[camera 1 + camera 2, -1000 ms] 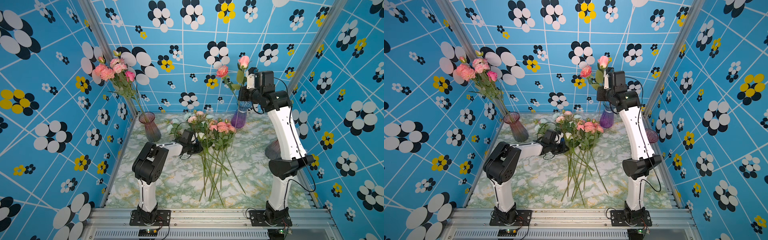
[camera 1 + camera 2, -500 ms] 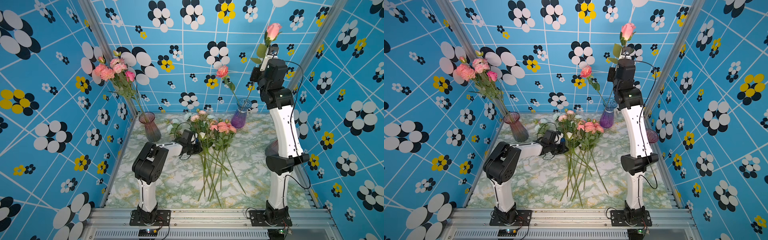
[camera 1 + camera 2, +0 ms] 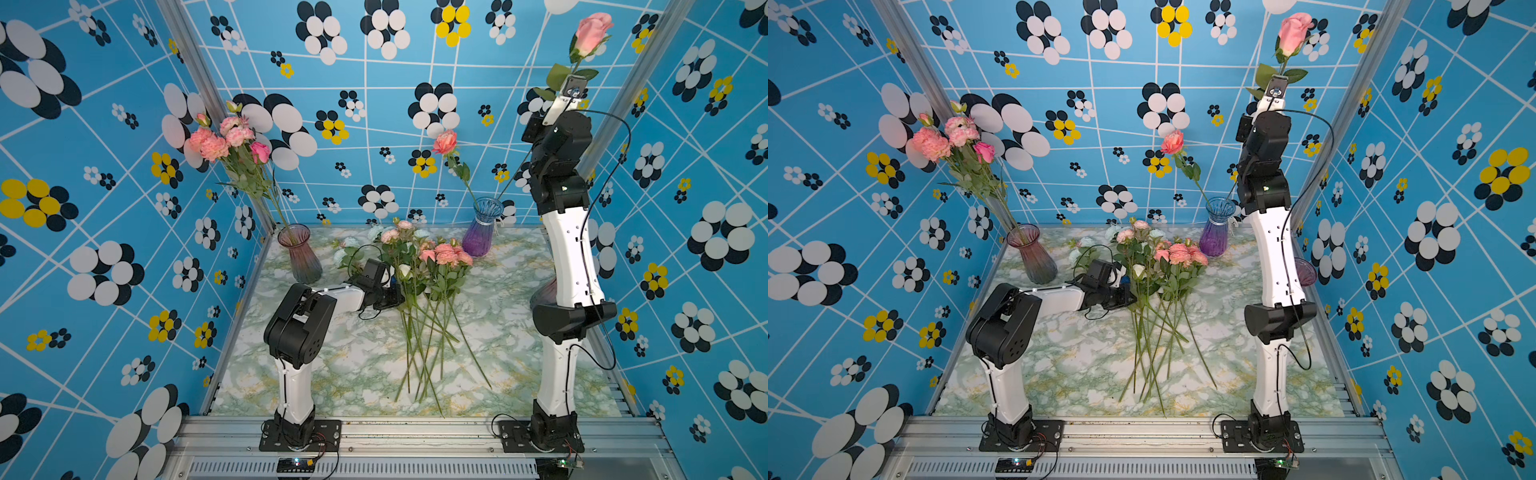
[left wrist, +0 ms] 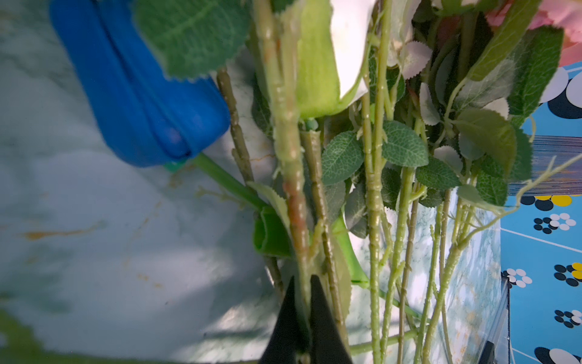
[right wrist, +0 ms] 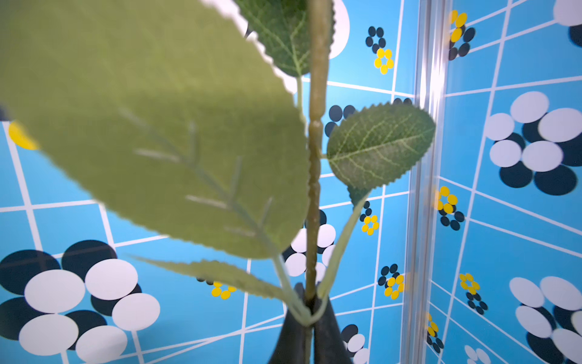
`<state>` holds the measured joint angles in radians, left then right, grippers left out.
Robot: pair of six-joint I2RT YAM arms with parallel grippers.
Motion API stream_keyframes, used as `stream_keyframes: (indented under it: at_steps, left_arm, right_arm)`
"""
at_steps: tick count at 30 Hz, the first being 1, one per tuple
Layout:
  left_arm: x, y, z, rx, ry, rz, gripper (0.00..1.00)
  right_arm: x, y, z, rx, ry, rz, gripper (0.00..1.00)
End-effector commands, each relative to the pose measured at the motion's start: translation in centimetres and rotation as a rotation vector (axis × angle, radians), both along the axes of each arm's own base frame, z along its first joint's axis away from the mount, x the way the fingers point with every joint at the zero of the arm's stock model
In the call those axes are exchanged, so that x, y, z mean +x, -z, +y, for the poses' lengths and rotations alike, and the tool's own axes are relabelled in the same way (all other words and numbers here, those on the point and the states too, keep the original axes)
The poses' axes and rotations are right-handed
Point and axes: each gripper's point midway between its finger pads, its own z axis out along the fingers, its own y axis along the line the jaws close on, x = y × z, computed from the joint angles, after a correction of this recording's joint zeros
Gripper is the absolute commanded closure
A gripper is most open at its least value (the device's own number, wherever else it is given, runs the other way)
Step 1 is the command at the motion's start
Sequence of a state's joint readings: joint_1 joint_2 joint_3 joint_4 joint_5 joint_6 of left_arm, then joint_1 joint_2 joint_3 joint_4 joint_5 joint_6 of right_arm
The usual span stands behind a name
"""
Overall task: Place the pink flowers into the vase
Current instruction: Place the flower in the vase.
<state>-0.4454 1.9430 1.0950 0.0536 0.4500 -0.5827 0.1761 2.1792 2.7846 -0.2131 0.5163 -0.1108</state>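
Vases number three in both top views. At the left, a pink-tinted glass vase stands on the marbled tabletop by the back-left corner. It holds a bunch of pink carnations with one deep-pink rose. The blooms overlap, so no exact count can be given.

The left gripper lies low at the left edge of the flower pile. In the left wrist view its two black fingers are pressed together on a single pale green stem. The bloom of that stem is cut off, so its colour cannot be told. A smooth blue object on a green stalk lies beside it; its kind is unclear.

The pile lies flat at the table centre with stems crossing, so the stems cannot be counted. Pink blooms cluster at its far end, beside pale blue-white blooms and one cream rosebud.

Further right, a blue-to-purple vase stands upright near the back wall and contains one coral rose.

The right gripper is held high near the right wall, clamped on the stem of one pink rose that points upward. The gripper's own camera and mount hide the fingers in the top views.

The third vase is mostly hidden behind the right arm.
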Motion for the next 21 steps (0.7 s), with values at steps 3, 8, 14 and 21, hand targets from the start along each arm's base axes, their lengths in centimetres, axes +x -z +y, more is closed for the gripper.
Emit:
stream_keyframes:
  at_steps: [3, 8, 14, 21]
  left_arm:
    - [-0.3, -1.4, 0.3, 0.002, 0.030, -0.033, 0.94]
    - [-0.2, -1.7, 0.3, 0.006, 0.034, -0.038, 0.94]
    - [0.1, -2.5, 0.2, 0.002, 0.040, -0.052, 0.93]
    - [0.3, -3.1, 0.0, -0.007, 0.043, -0.062, 0.93]
  right_arm:
    - [3.8, 3.4, 1.2, -0.041, -0.017, 0.026, 1.00]
    - [6.5, 8.0, 1.8, -0.030, -0.037, 0.129, 1.00]
    - [8.4, 13.0, 2.5, -0.019, -0.065, 0.249, 1.00]
    - [9.2, 18.6, 3.4, -0.003, -0.110, 0.402, 1.00]
